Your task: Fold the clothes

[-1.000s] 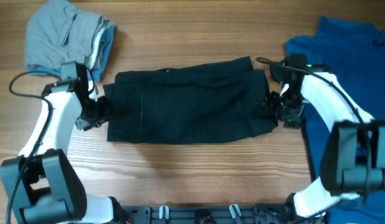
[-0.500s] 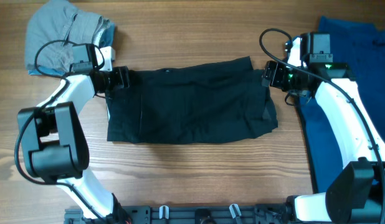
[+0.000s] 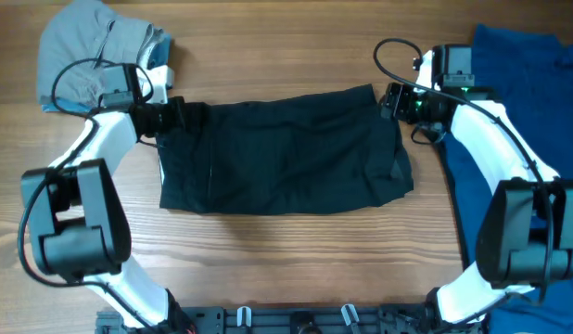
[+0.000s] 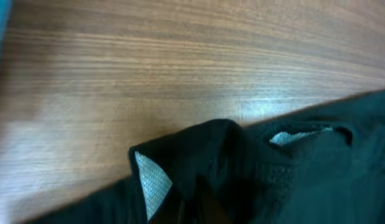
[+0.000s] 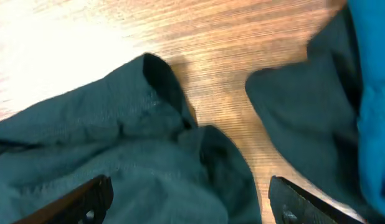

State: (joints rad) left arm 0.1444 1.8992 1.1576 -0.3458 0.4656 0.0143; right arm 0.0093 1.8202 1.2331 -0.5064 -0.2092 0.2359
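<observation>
The left arm (image 3: 94, 158) rises from the near edge at 7 o'clock, bends at the elbow and turns its wrist inward, so the left gripper (image 3: 179, 116) points toward 3 o'clock at the top-left corner of the black garment (image 3: 286, 153). The right arm (image 3: 495, 139) mirrors it from 5 o'clock, with its forearm sweeping up and its wrist turned so the right gripper (image 3: 390, 100) points toward 9 o'clock at the garment's top-right corner. The black garment lies spread flat across the middle of the wooden table (image 3: 286, 250), its long side running from 9 to 3 o'clock. In the left wrist view that corner (image 4: 199, 155) is bunched and turned over, showing pale patches of lining. The fingers are faint against the dark cloth, but the left jaws are shut, pinching that corner. In the right wrist view the two fingertips (image 5: 93, 194) sit far apart at the lower edge. The jaws are wide and closed on nothing, with the rumpled corner of the garment (image 5: 149, 124) lying between and just ahead of them. A blue garment (image 3: 523, 111) covers the table at 3 o'clock beneath the right arm, and folded grey clothes (image 3: 96, 51) sit at 10 o'clock.
</observation>
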